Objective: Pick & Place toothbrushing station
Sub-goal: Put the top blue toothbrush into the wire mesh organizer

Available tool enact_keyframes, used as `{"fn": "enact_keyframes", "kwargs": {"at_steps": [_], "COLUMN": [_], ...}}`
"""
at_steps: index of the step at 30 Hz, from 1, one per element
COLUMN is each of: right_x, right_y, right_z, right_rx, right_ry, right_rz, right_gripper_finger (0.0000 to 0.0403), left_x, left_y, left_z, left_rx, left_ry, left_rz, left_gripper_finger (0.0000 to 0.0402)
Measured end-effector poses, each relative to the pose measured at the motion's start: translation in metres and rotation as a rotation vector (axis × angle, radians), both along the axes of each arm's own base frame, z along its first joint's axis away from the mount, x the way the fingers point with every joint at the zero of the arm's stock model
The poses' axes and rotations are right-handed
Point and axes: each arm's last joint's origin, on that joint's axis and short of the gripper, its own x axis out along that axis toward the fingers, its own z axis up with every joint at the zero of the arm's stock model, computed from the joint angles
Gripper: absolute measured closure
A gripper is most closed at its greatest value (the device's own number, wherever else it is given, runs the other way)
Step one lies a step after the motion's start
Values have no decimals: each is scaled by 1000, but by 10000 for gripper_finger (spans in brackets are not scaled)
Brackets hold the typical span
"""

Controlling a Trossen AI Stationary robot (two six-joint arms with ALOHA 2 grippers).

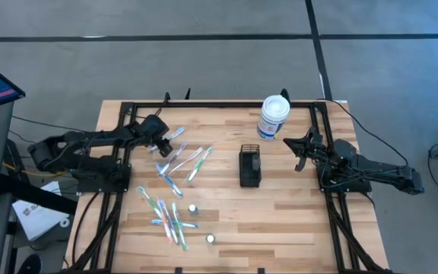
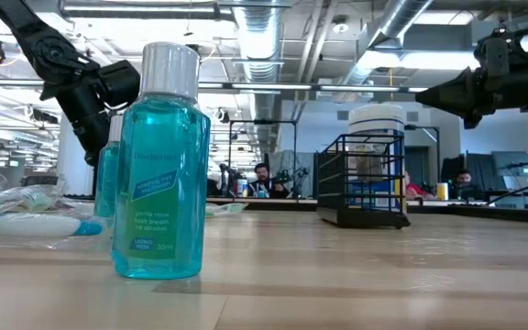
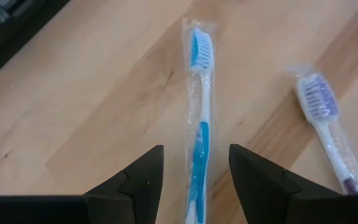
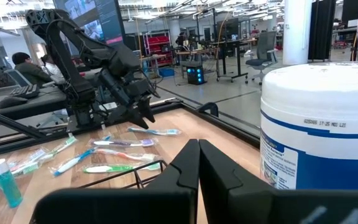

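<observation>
The toothbrushing station point(image 1: 249, 166), a small black wire caddy, stands upright on its base on the wooden table, right of centre; it also shows in the low view point(image 2: 360, 179). My left gripper point(image 1: 162, 146) is open at the table's far left. In the left wrist view point(image 3: 196, 149) its fingers stand on either side of a wrapped blue-and-white toothbrush point(image 3: 199, 106) lying flat, without touching it. My right gripper point(image 1: 299, 152) is shut and empty, in the air right of the caddy, whose rim point(image 4: 123, 171) shows in the right wrist view.
A white canister with a blue label point(image 1: 274, 116) stands at the far edge, behind the caddy and close to my right gripper. Several wrapped toothbrushes point(image 1: 181, 164) lie scattered left of centre. Two small mouthwash bottles point(image 1: 192, 208) stand near the front; one point(image 2: 159, 165) fills the low view.
</observation>
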Motion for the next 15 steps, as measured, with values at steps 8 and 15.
{"fn": "enact_keyframes", "kwargs": {"at_steps": [8, 15], "right_x": [0, 0], "right_y": [0, 0], "right_z": [0, 0], "right_rx": [3, 3], "right_ry": [-2, -1], "right_rz": [1, 0], "right_gripper_finger": [403, 403], "left_x": [0, 0], "left_y": [-1, -1], "left_z": [0, 0], "left_rx": [-17, -18], "left_ry": [-9, -7], "left_rz": [-14, -14], "left_gripper_finger": [225, 225]}}
